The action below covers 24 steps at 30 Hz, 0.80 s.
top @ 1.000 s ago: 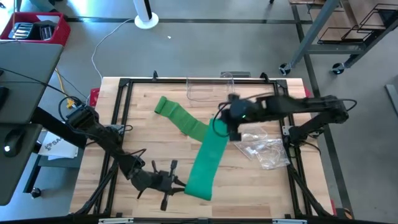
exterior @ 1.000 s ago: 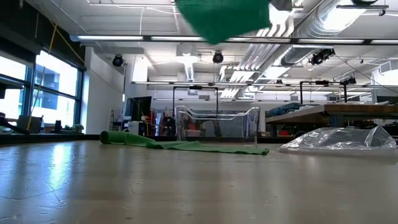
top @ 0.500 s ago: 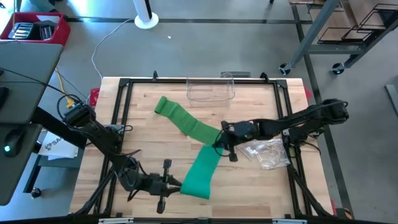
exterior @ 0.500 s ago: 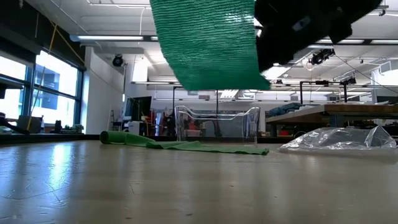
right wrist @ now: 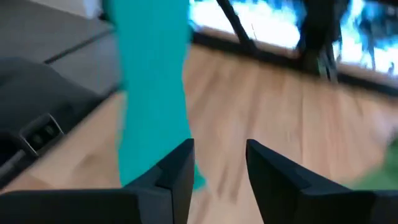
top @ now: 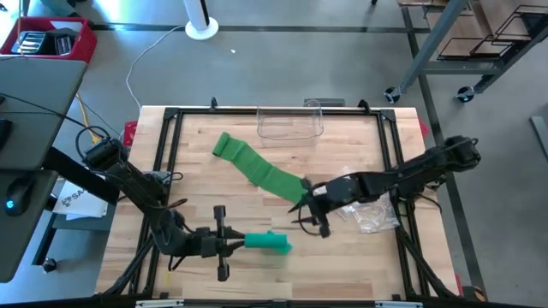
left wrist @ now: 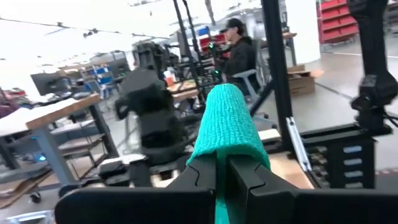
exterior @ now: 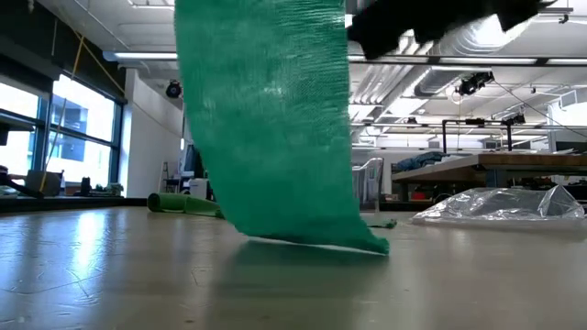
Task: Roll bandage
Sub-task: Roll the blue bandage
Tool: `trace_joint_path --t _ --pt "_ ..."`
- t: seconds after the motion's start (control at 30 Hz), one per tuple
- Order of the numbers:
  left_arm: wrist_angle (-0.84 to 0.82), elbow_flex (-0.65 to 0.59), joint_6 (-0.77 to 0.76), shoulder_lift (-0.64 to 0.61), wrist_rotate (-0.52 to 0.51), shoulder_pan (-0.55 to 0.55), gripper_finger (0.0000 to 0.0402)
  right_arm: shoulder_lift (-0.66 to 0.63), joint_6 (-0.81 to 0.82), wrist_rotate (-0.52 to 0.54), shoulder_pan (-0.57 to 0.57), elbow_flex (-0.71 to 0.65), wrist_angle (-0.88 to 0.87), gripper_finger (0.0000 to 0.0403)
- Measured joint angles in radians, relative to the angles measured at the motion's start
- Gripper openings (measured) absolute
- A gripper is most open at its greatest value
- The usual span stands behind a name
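Observation:
The green bandage has its rolled end (top: 224, 145) lying on the table at the far left. Its strip (top: 274, 178) runs flat from there toward the table's middle. My left gripper (top: 242, 242), near the front edge, is shut on a separate teal bandage, which hangs as a wide sheet (exterior: 266, 119). The sheet's lower edge (exterior: 312, 243) is at the table top. My right gripper (top: 306, 214) stands open just right of the sheet with nothing between its fingers (right wrist: 180, 168). The hanging strip (right wrist: 155, 93) shows beside them. My left gripper (left wrist: 227, 171) pinches the teal bandage's end between its two shut fingers. The fingers lie level and point toward the table's right edge. The cloth bulges past the fingertips as a folded-over hump (left wrist: 227, 115), so several layers. Below the hold it hangs slack down to the table.
A clear plastic box (top: 291, 124) stands at the far edge. A crumpled clear bag (top: 368, 210) lies at the right, under my right arm. Black frame rails (top: 167, 171) border the table. A person (left wrist: 239, 50) is in the room beyond.
My right gripper has come down toward the table's near edge, opened and let go of the teal bandage's other end. My left gripper has risen a little and rolled its wrist. The teal bandage, once stretched between both grippers, now hangs from the left one; the green bandage's rolled end stayed put.

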Motion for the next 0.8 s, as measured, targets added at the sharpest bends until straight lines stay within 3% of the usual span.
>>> trace_joint_path --t 0.13,0.33,0.6,0.8 --pt "0.032 0.000 0.034 0.000 -0.002 0.000 0.0001 0.000 -0.059 0.017 0.064 0.081 0.017 0.0138" --pt "0.056 0.000 0.051 0.000 -0.001 0.006 0.0001 0.000 -0.109 0.157 0.140 0.173 0.025 0.0138" --pt "0.107 0.000 0.103 0.000 -0.001 0.023 0.0001 0.004 -0.107 0.160 0.157 0.198 0.036 0.0138" --pt "0.176 0.000 0.184 0.000 0.001 0.021 0.0001 0.077 -0.109 0.121 0.162 0.198 0.136 0.0138"
